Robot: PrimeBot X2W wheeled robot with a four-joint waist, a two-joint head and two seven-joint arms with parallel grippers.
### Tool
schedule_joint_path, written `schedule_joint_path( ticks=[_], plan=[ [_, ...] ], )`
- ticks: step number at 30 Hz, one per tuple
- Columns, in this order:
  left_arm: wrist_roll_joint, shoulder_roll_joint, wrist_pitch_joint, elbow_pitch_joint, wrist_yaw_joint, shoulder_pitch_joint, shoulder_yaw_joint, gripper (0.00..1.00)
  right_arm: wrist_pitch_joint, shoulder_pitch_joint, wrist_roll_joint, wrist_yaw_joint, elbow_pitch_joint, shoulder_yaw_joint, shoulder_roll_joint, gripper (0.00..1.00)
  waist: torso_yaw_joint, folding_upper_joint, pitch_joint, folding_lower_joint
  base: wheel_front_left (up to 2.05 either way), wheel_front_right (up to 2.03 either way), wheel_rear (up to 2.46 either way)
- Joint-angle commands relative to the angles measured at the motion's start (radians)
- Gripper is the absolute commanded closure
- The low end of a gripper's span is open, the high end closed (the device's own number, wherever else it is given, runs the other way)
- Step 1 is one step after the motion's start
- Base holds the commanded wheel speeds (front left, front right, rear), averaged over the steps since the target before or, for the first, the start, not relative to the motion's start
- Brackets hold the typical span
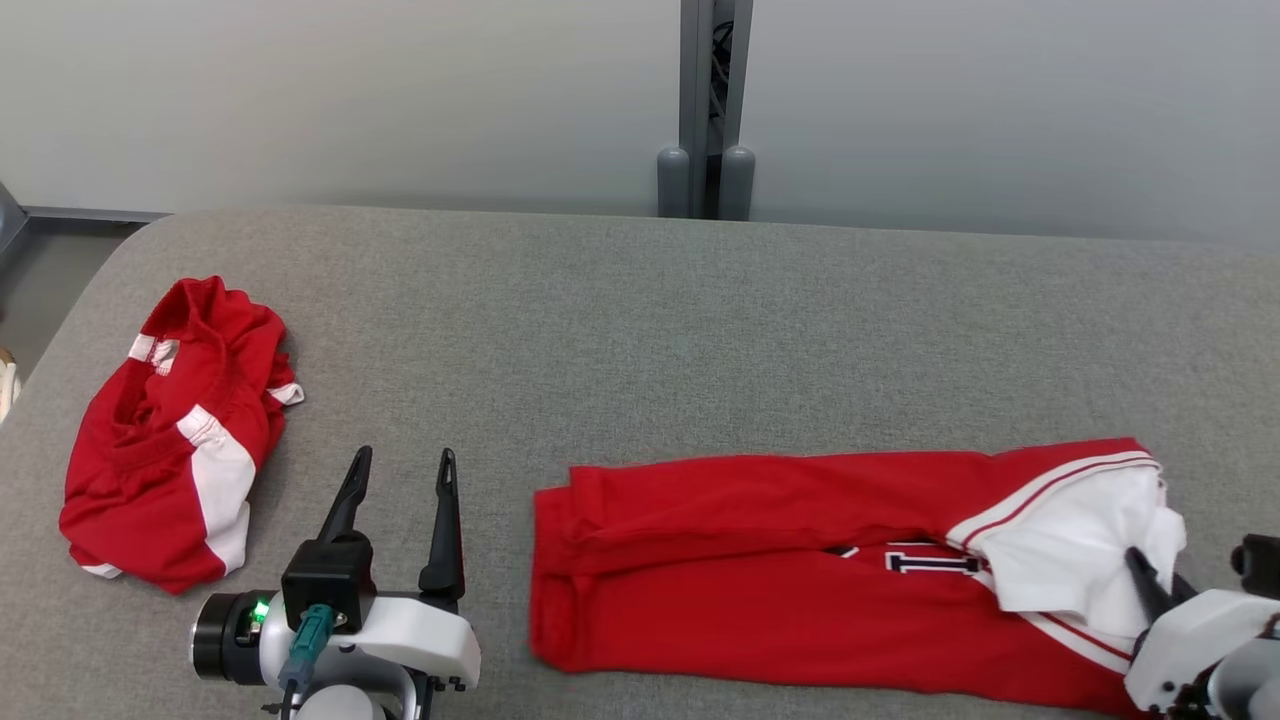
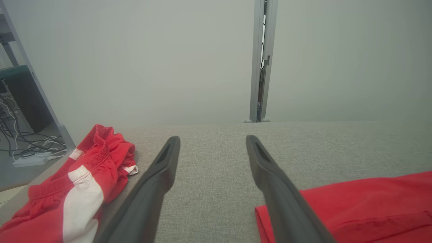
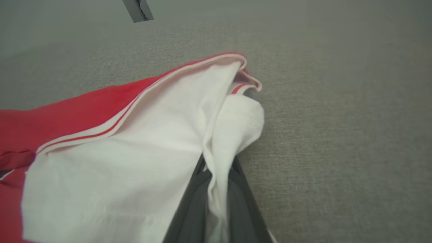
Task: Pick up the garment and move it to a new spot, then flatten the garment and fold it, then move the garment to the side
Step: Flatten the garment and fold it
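The garment [image 1: 760, 570], a red shirt with white sleeve panels and striped trim, lies folded lengthwise across the grey table, at the front right. My right gripper [image 1: 1150, 585] is shut on the white sleeve at the garment's right end; in the right wrist view the white cloth [image 3: 216, 182] is pinched between the two dark fingers of the right gripper [image 3: 216, 202]. My left gripper [image 1: 405, 470] stands open just left of the garment's left edge, nothing between its fingers. The left wrist view shows the left gripper [image 2: 212, 141] over bare table, with the garment's red corner [image 2: 354, 206] to its right.
A second red and white garment [image 1: 175, 430] lies crumpled at the table's left, also in the left wrist view [image 2: 74, 189]. The grey table [image 1: 640, 330] runs back to a pale wall with a metal post [image 1: 705, 110]. Cables lie on the floor past the left edge [image 2: 30, 148].
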Motion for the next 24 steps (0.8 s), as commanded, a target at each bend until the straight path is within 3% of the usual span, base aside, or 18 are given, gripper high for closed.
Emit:
schedule_joint_path(
  ticks=[1,7,14,18,24],
  plan=[
    [-0.008,0.004,-0.003,0.002,-0.001,0.007,0.004,0.00,-0.008,-0.010,-0.004,-0.001,0.013,-0.005,-0.028,1.00,-0.002,-0.0001,-0.001,0.0000,0.00,0.00,0.00],
    [-0.008,0.004,-0.003,0.006,-0.003,0.005,0.008,0.00,-0.008,-0.053,-0.021,0.000,0.061,-0.006,-0.100,1.00,-0.009,-0.0001,-0.004,0.0000,0.00,0.00,0.00],
    [-0.013,0.004,-0.003,0.013,-0.001,0.012,0.011,0.00,-0.007,-0.065,0.001,0.000,0.009,0.042,-0.101,1.00,-0.029,-0.0001,-0.014,0.0000,0.00,0.00,0.00],
    [-0.018,0.004,-0.003,0.022,-0.001,0.019,0.014,0.00,0.005,-0.068,0.011,0.000,-0.040,0.088,-0.095,1.00,-0.045,-0.0001,-0.026,0.0000,0.00,0.00,0.00],
    [-0.013,0.003,-0.003,0.031,0.003,0.039,0.035,0.00,0.066,-0.044,0.099,0.000,-0.215,0.135,-0.084,1.00,-0.075,-0.0001,-0.038,0.0000,0.00,0.00,0.00]
  ],
)
